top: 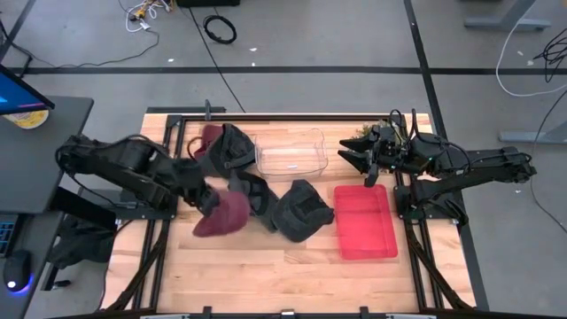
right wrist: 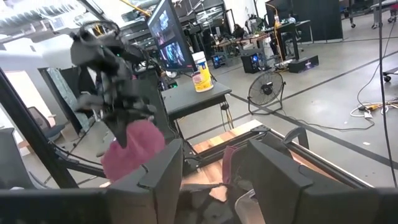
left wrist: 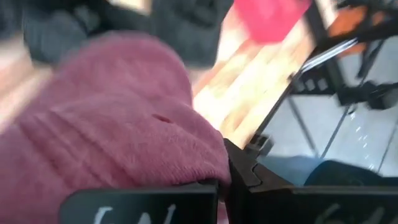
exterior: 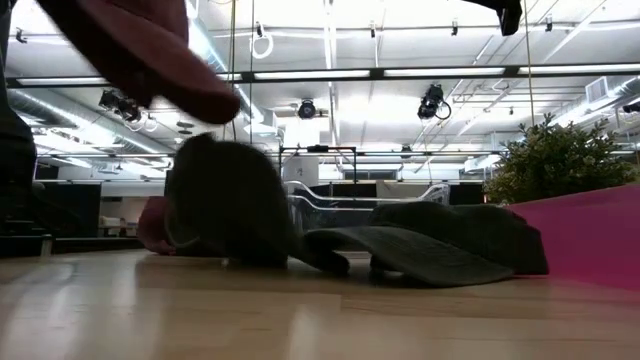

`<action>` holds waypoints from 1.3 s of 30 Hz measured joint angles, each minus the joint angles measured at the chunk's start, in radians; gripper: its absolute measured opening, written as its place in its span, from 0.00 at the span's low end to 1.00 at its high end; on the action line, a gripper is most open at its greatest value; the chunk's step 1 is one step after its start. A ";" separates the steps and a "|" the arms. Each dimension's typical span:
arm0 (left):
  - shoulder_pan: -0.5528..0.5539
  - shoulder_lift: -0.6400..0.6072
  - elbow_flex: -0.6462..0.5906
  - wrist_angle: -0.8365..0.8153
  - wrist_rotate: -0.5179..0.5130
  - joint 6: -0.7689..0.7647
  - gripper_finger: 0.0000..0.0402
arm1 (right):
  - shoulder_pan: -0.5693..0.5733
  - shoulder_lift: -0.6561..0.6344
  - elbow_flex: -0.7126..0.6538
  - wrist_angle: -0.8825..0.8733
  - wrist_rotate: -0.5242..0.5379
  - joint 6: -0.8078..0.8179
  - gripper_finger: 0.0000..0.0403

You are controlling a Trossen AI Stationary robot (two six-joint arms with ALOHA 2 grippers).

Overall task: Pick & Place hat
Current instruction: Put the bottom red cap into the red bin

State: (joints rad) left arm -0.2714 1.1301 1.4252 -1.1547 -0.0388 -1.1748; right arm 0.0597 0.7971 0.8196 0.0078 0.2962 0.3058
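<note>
A maroon hat (top: pixel 223 216) hangs from my left gripper (top: pixel 206 200) above the table's left-middle; it shows high up in the low view (exterior: pixel 150 55) and fills the left wrist view (left wrist: pixel 118 118). The left gripper is shut on it. Several dark hats (top: pixel 301 211) and a second maroon hat (top: pixel 211 137) lie on the table beside it. My right gripper (top: pixel 366 167) is open and holds nothing, hovering beyond the far end of the red tray (top: pixel 365 221). Its wrist view shows the open fingers (right wrist: pixel 205 171) and the lifted hat (right wrist: pixel 132 149) farther off. My left gripper holds the maroon hat by its soft fabric at one side (left wrist: pixel 186 171), pinched between the two fingers (left wrist: pixel 143 202). It comes from above. The hat hangs below and beside the fingers, lifted clear of the table (exterior: pixel 190 85).
A clear plastic bin (top: pixel 292 152) stands at the far middle of the table, between the hats and the right arm. The red tray lies at the right. A small green plant (exterior: pixel 555 160) stands at the far right. Bare wood (top: pixel 266 266) lies along the near edge.
</note>
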 joint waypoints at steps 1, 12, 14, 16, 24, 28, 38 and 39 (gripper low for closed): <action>0.000 0.000 0.020 0.001 -0.010 0.000 0.01 | 0.000 0.000 0.000 0.000 0.000 0.000 0.45; 0.000 0.000 0.123 0.038 -0.243 0.090 0.00 | 0.000 0.000 0.000 -0.001 0.000 0.000 0.45; 0.000 0.001 0.123 0.071 -0.275 0.113 0.00 | 0.001 0.000 0.000 -0.003 -0.001 0.000 0.45; 0.000 0.002 0.123 0.122 -0.299 0.148 0.00 | 0.001 0.000 0.000 -0.015 -0.002 0.001 0.45; 0.000 0.002 0.123 0.377 -0.372 0.420 0.00 | -0.001 0.000 0.000 -0.042 0.093 0.020 0.45; 0.000 0.002 0.123 0.454 -0.398 0.521 0.00 | -0.002 0.008 0.000 0.044 0.117 0.048 0.45; 0.043 0.040 0.121 0.505 -0.325 0.668 0.00 | -0.172 0.146 0.000 0.190 -0.386 0.394 0.49; 0.049 0.047 0.121 0.510 -0.312 0.668 0.00 | -0.189 0.160 0.000 0.216 -0.415 0.417 0.51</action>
State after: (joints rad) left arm -0.2226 1.1767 1.5463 -0.6443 -0.3512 -0.5063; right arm -0.1294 0.9575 0.8192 0.2239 -0.1188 0.7231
